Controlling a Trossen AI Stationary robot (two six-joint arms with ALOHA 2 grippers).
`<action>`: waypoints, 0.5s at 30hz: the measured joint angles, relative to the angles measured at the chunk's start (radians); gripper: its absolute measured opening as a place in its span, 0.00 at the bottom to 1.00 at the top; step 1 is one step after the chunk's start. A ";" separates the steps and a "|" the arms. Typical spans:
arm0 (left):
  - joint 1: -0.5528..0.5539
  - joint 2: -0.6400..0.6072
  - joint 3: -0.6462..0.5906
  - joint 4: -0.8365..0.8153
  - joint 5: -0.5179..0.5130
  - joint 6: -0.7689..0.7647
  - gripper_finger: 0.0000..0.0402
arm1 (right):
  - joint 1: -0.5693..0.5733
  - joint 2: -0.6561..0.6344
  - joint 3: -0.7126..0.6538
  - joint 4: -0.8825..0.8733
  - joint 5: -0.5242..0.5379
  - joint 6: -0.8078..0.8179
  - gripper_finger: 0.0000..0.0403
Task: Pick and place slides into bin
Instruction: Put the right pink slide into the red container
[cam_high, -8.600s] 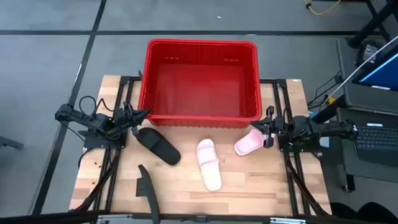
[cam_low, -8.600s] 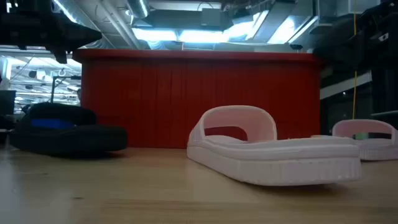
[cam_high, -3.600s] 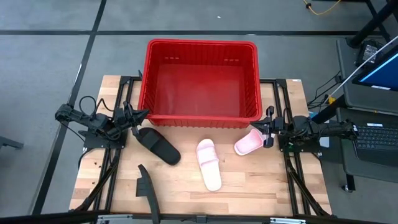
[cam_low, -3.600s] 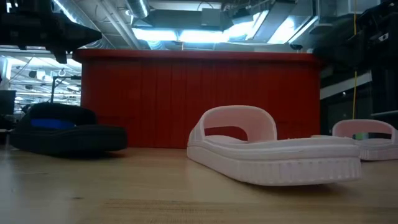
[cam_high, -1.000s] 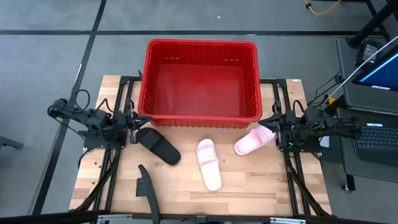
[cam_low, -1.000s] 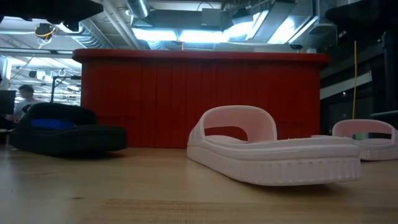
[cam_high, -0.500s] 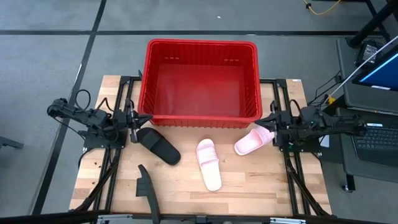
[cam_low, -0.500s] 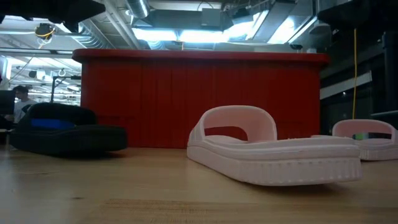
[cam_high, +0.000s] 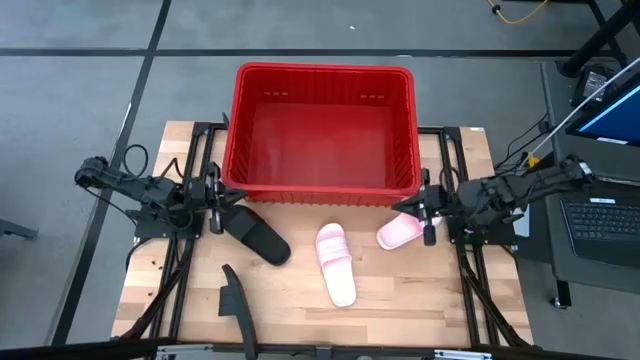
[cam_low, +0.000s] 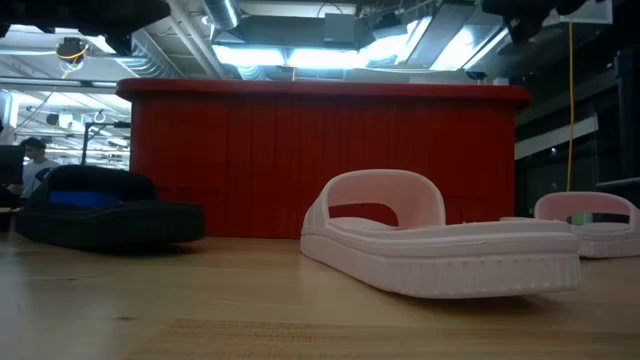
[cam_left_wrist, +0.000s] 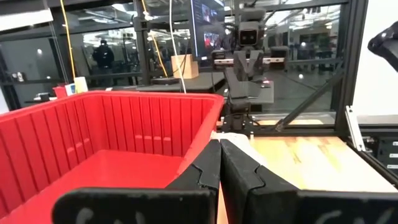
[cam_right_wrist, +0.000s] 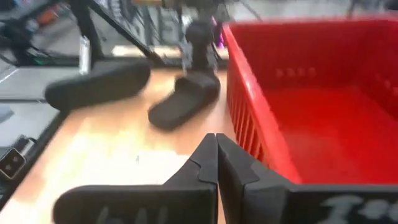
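The red bin (cam_high: 325, 130) stands at the table's far middle. One pink slide (cam_high: 336, 263) lies sole down in the middle, and also shows in the low view (cam_low: 430, 250). A second pink slide (cam_high: 398, 233) lies near the bin's near right corner. One black slide (cam_high: 255, 233) lies near the bin's near left corner. Another black slide (cam_high: 232, 298) is by the near edge. My left gripper (cam_high: 222, 195) is shut and empty beside the bin's left near corner. My right gripper (cam_high: 413, 206) is shut and empty, over the second pink slide's far end.
The bin's near wall (cam_high: 320, 190) rises right beside both grippers. Bare wood lies between the slides and along the near right of the table (cam_high: 430, 290). Dark frame rails (cam_high: 470, 280) run along both sides. A person (cam_low: 35, 150) shows far behind the table.
My right gripper has risen over the second pink slide's far end, closing fully. The slides and the bin have not moved.
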 joint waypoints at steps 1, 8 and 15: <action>0.000 0.003 0.000 -0.001 0.000 -0.005 0.00 | 0.032 0.028 0.022 -0.030 0.041 0.028 0.00; 0.000 0.022 0.000 0.000 0.001 -0.015 0.00 | 0.235 0.196 0.169 -0.256 0.230 0.258 0.00; 0.000 0.041 0.000 -0.001 0.001 -0.014 0.00 | 0.326 0.308 0.273 -0.497 0.271 0.552 0.00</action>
